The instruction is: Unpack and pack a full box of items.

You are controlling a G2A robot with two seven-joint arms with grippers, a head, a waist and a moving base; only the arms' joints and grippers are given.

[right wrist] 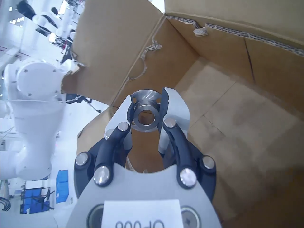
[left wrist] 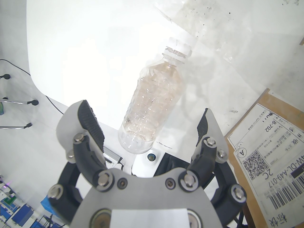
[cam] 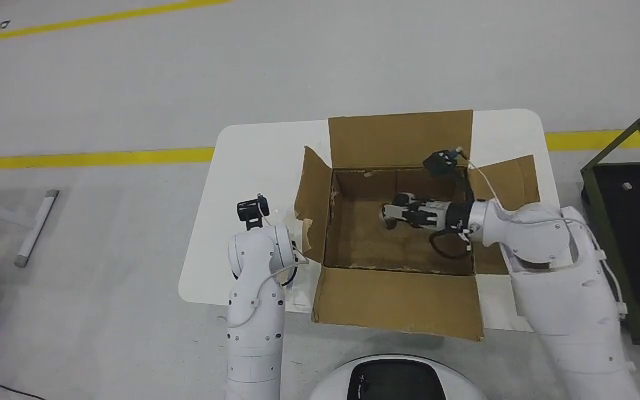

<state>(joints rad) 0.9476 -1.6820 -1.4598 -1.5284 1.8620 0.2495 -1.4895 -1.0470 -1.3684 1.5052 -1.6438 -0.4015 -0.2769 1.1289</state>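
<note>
Right gripper (right wrist: 147, 110) is inside the cardboard box (cam: 400, 295), about mid-floor, jaws clamped on a metal flange (right wrist: 144, 119): a steel ring with bolt holes in the rim. Can't tell whether the flange touches the box floor. Box is open with all four flaps folded out. It takes up the middle and right of the white table (left wrist: 83, 36), front flap hanging over the near edge.

Left gripper (left wrist: 145, 113) hovers over the table's left part, between the left edge and the box's left flap, jaws wide open. Clear plastic bottle (left wrist: 154, 96) with a white cap lies on the table beneath it, in line between the two fingers and apart from both. Cap end sits just beside the edge of a crumpled clear plastic bag (left wrist: 187, 8). Shipping label (left wrist: 268, 157) is stuck on the box flap next to that gripper.
</note>
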